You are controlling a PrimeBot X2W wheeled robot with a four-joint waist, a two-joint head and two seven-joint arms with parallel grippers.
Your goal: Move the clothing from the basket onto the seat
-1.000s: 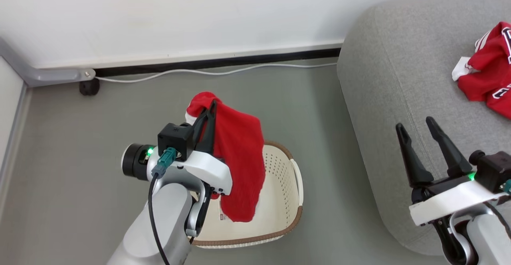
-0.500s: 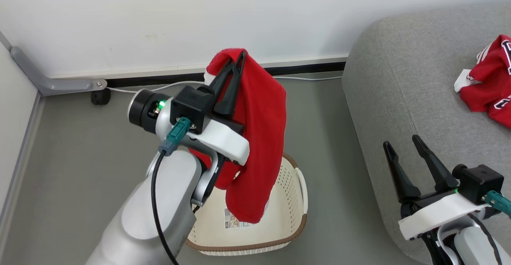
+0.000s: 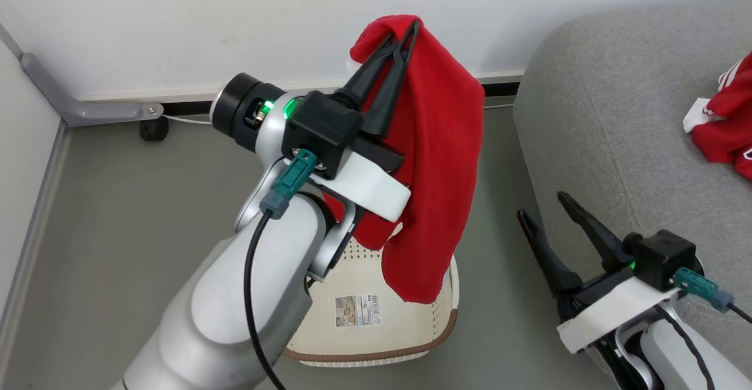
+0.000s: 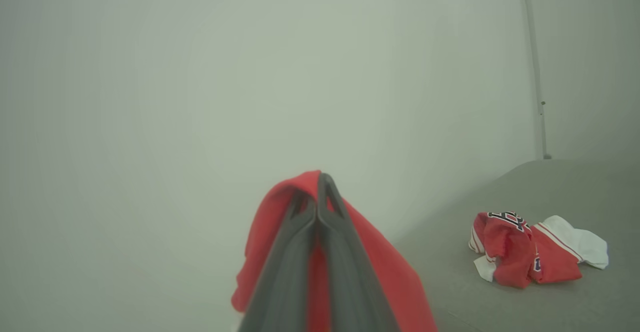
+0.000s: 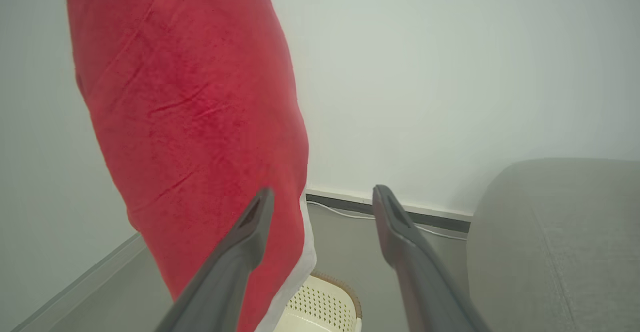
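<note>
My left gripper (image 3: 405,29) is shut on a red garment (image 3: 437,161), which hangs from its tips high above the cream basket (image 3: 376,352) on the floor. The wrist view shows the same gripper (image 4: 320,184) pinching red cloth (image 4: 395,282). A second red garment with white trim (image 3: 725,125) lies on the grey sofa seat (image 3: 599,120), seen also as a crumpled garment (image 4: 530,249). At the lower right, beside the sofa's edge, my right gripper (image 3: 543,205) stands open and holds nothing. From its wrist, the hanging garment (image 5: 195,117) drops left of the right gripper (image 5: 325,197).
A white wall with a dark skirting and a white cable (image 3: 182,120) runs behind. A grey bracket and black castor (image 3: 154,128) stand at the left. The basket floor shows a label (image 3: 355,311). Grey floor (image 3: 117,214) lies left of the basket.
My left arm has risen and shifted right, lifting the red garment up out of the basket. The head camera has shifted slightly; the right gripper sits further left in view.
</note>
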